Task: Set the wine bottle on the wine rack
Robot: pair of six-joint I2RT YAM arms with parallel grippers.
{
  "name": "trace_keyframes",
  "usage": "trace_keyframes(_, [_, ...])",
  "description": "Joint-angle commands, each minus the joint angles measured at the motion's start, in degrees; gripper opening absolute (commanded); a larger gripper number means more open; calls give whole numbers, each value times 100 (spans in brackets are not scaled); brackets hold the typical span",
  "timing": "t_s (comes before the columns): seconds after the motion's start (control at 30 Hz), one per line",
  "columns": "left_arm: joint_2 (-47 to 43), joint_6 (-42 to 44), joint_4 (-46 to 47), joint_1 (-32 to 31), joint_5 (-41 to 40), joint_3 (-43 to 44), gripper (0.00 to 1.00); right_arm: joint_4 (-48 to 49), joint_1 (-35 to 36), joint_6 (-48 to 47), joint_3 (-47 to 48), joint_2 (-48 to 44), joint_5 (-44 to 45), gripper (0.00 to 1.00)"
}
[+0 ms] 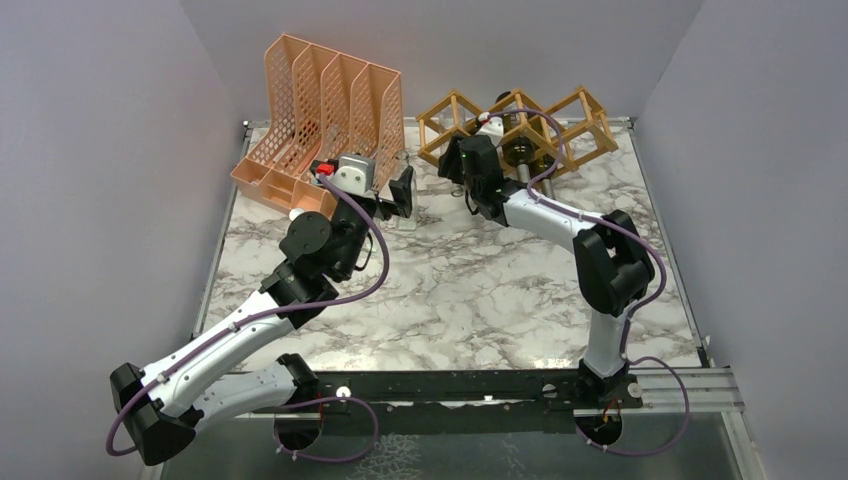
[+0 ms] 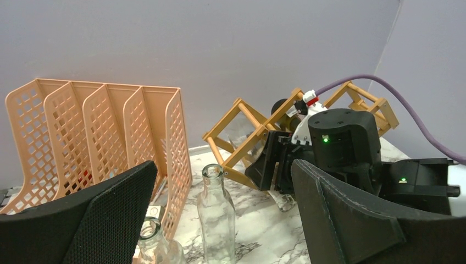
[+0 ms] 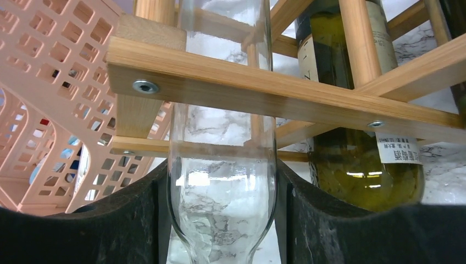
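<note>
**Wine bottle** (image 3: pixel 222 181), clear glass, one. It was clamped between the two black fingers of the right gripper (image 3: pixel 222 217), one pad against each side of the glass. Its body ran forward from the fingers and passed under a front slat into an open cell at the left end of the wine rack.

**Wine rack** (image 3: pixel 286 96), light wooden lattice, one. It stood at the far edge of the marble table (image 1: pixel 450 290), right of the middle.

**Dark bottles** (image 3: pixel 357 165), two counted. One, green with paper labels, lay in the cell just beside the clear one, on its right. The other lay further right.

**Peach mesh organizer** (image 1: pixel 320 100), one, with five upright panels. It stood at the far left corner of the table, near the rack's left end but apart from it.

**Empty clear bottles**, two, both upright beside the organizer's open front. The taller bottle (image 2: pixel 216 220) stood nearer the rack. Only the mouth and shoulders of the lower bottle (image 2: pixel 156 245) could be seen.

**Left gripper** (image 2: pixel 224 181), one. Its fingers were spread wide and held nothing, and the two upright bottles stood just ahead of them.
</note>
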Motion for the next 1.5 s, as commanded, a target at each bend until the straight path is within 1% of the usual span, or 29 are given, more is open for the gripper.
trace_keyframes(0.0, [7, -73, 13, 20, 29, 172, 99, 420, -27, -98, 309, 136, -154, 39])
trace_keyframes(0.07, [23, -73, 13, 19, 31, 172, 99, 329, -35, -77, 325, 179, -112, 46])
trace_keyframes(0.17, [40, -73, 6, 21, 28, 170, 99, 199, -51, -46, 346, 220, -94, 54])
trace_keyframes(0.33, [32, -64, -5, 22, 8, 173, 99, -8, -60, 38, 346, 129, -2, 75])
trace_keyframes(0.4, [25, -64, -5, 21, 10, 178, 99, -42, -62, 5, 314, 60, 10, 80])
trace_keyframes(0.47, [29, -56, -9, 19, 6, 174, 99, -58, -65, -51, 274, -43, -27, 84])
trace_keyframes(0.67, [-14, -46, -27, 17, -62, 200, 99, -298, -60, -294, 146, -507, -137, 86])
trace_keyframes(0.77, [-59, -46, -42, 22, -111, 215, 99, -653, -60, -474, 140, -791, -246, 86])
trace_keyframes(0.87, [-100, -46, -78, 18, -188, 241, 99, -1142, -60, -775, 276, -1027, -569, 86])
trace_keyframes(0.97, [-137, -71, -109, 21, -281, 277, 99, -1208, -64, -1227, 160, -1324, -1196, 85])
trace_keyframes(1.03, [-162, -81, -119, 16, -333, 294, 99, -1110, -65, -1592, 24, -1535, -1893, 83])
trace_keyframes(1.17, [-221, -90, -135, 17, -406, 314, 99, -1062, -21, -2020, -100, -1788, -3260, 82])
trace_keyframes(1.23, [-257, -90, -117, 19, -436, 319, 99, -1026, 79, -2200, -121, -1824, -3557, 82])
trace_keyframes(1.33, [-290, -96, -119, 20, -482, 319, 99, -1023, 243, -2307, 5, -1719, -3589, 82])
trace_keyframes(1.47, [-326, -107, -116, 21, -546, 323, 99, -1061, 438, -2420, 333, -1417, -3358, 82])
